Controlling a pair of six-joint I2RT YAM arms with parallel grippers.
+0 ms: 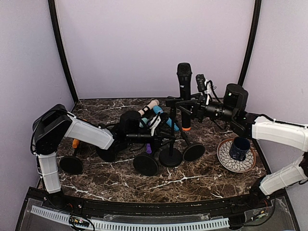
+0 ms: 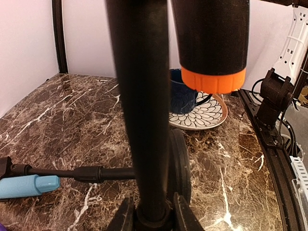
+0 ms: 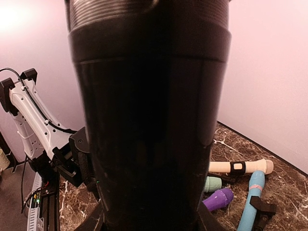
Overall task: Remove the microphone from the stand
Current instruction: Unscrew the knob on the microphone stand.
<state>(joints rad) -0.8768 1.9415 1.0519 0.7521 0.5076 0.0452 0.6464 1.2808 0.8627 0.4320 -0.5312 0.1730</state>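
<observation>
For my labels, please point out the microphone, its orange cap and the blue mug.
microphone (image 1: 184, 74), top external view, mesh head
orange cap (image 2: 213, 80), left wrist view, front face
blue mug (image 1: 239, 151), top external view, side wall

A dark blue mug (image 1: 239, 147) stands on a patterned plate (image 1: 224, 160) at the right of the marble table (image 1: 202, 175). Farther left lie a cream microphone (image 1: 149, 106), a light blue microphone (image 1: 163, 117) and a small orange object (image 1: 75, 143), possibly another microphone.
</observation>
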